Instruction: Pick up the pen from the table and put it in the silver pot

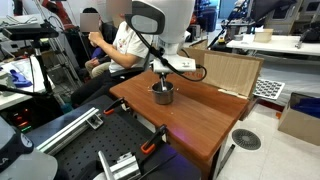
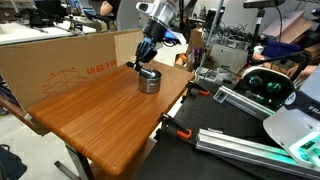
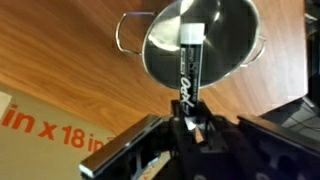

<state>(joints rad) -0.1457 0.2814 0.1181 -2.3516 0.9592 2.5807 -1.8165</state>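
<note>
One pot (image 3: pixel 225 45), two handles (image 3: pixel 122 32) on it, one pen (image 3: pixel 190 62), one table (image 2: pixel 110 120), one gripper (image 3: pixel 192 112), one cardboard box (image 2: pixel 60 62), two seated people (image 1: pixel 125 45).

Silver pot (image 3: pixel 228 45) cut by top edge, pen (image 3: pixel 190 66) tail hidden — inside hand (image 3: pixel 190 118)

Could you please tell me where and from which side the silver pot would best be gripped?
Probably by the rim, from straight above, one finger inside, one outside: the silver pot stands upright and open with a thin straight wall; its side handles look small.
</note>
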